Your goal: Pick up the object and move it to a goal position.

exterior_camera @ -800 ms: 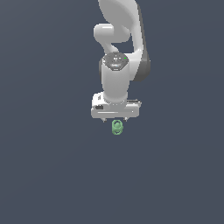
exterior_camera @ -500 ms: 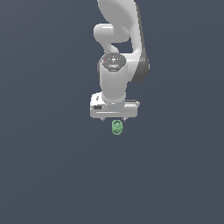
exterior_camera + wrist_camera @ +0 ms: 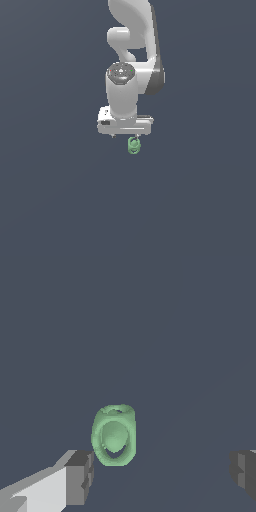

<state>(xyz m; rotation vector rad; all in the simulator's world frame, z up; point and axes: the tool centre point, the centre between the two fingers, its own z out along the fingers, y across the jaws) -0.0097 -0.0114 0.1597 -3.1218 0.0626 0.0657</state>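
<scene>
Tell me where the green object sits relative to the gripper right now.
In the exterior view the green object lies just below the white gripper, slightly toward that view's right. The wrist view shows it between the open fingers, nearer one of them and not clamped.

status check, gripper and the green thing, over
Gripper open, jaws wide apart. Green object ungrasped, between the fingers, close to one finger. Nothing in the way.
</scene>
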